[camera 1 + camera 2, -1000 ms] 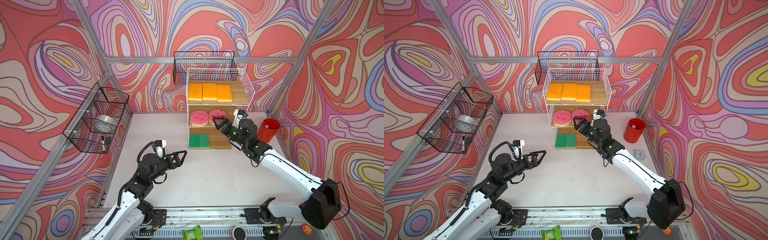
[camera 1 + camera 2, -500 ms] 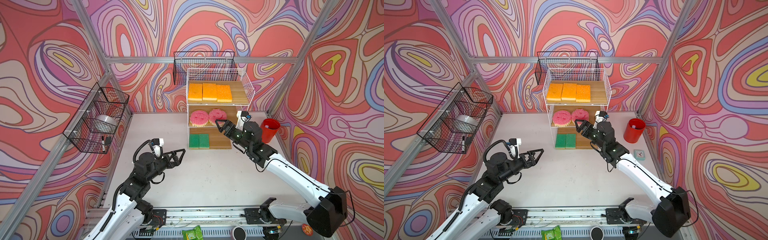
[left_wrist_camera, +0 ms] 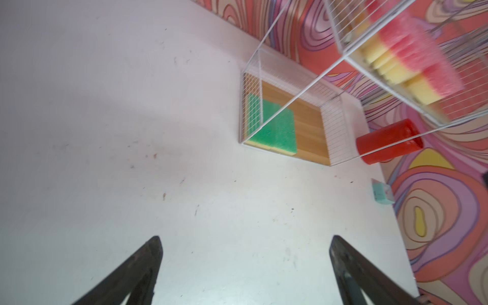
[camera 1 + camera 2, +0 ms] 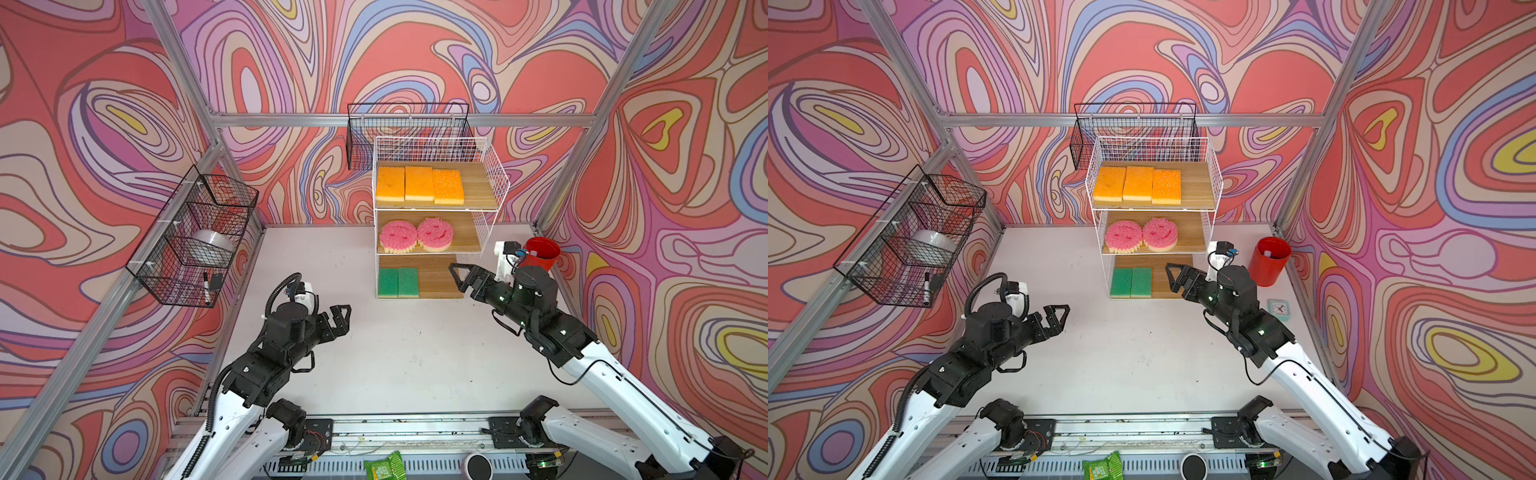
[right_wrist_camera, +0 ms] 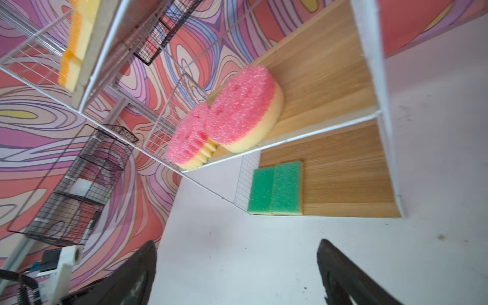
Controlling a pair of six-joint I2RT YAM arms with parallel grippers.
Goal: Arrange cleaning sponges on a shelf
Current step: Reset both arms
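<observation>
1. The left tool (image 4: 341, 320) is held over the near part of the worktop (image 4: 407, 357). Its jaws are spread wide and nothing is held between them, which the left wrist view confirms.
2. The right tool (image 4: 456, 276) is poised just in front of the right end of the lowest board of the shelf (image 4: 478, 183). Its jaws are likewise wide apart and empty.
3. No sponge is seen lying on the worktop. Only a red cup (image 4: 538, 253) and a small clock (image 4: 1278, 308) are found to the right of the shelf.
4. On the lowest board, two green sponges (image 4: 397, 282) are laid side by side, touching, at the left end.
5. On the middle board, two pink sponges (image 4: 399, 236) are set touching near the front edge. In the right wrist view one appears to overlap the other slightly.
6. On the top board, three orange sponges (image 4: 419, 183) are lined up in a touching row.
7. The arranging is judged essentially finished, with the sponges sorted by colour. At most, the pink pair could be straightened.
</observation>
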